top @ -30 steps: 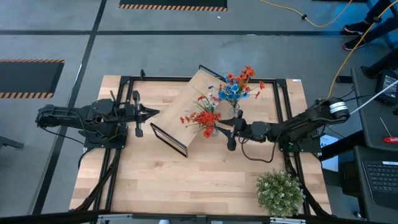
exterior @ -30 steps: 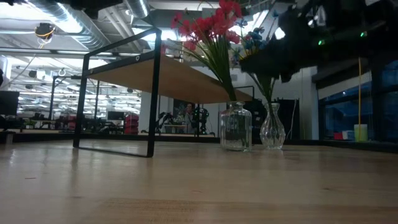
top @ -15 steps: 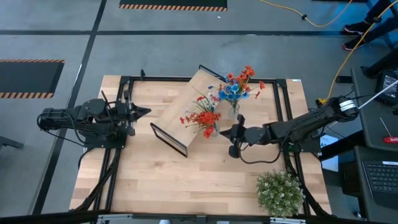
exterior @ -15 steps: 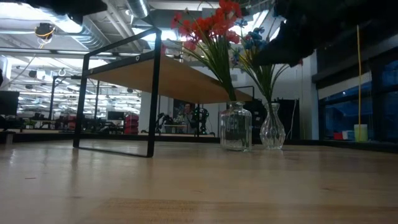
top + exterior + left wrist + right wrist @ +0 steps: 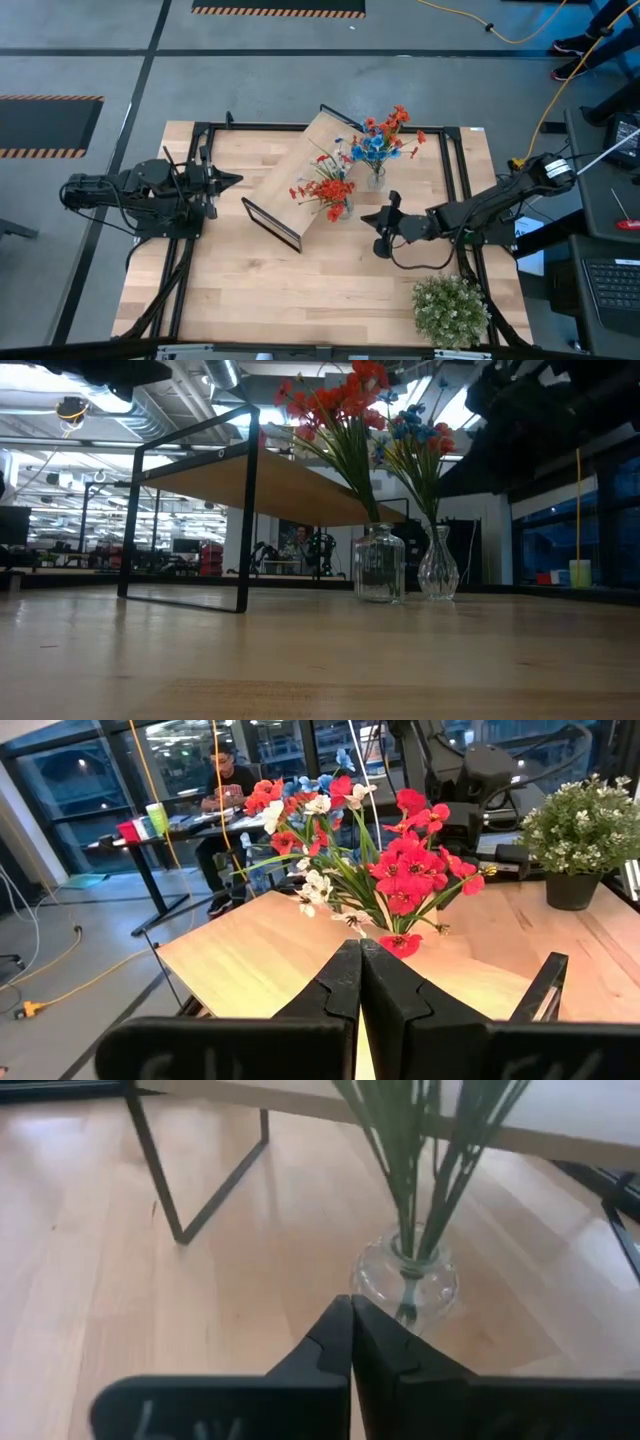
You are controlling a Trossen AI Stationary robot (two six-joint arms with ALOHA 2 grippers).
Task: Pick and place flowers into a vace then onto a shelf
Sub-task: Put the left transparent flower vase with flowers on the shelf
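Two glass vases stand on the table by the shelf [image 5: 300, 175], a light-wood board on a black wire frame. The round vase [image 5: 405, 1278] holds red flowers [image 5: 330, 188]. The slim vase [image 5: 438, 565] holds blue and orange flowers [image 5: 380, 140]. My right gripper [image 5: 366, 217] is shut and hangs just right of the round vase, pointing at it and touching nothing. My left gripper [image 5: 236, 181] is shut at the table's left, pointing level toward the shelf.
A bushy green potted plant [image 5: 450, 308] stands at the near right corner. The shelf's black legs [image 5: 180, 1180] rest on the table left of the round vase. Bare tabletop lies toward the near edge [image 5: 300, 300]. A person [image 5: 225, 785] sits at a desk beyond the table.
My right gripper has drawn back from the round vase toward the table's right and near edges, clear of the flowers. My left gripper pulled back a little toward the left edge, then kept still. Vases and flowers stay put.
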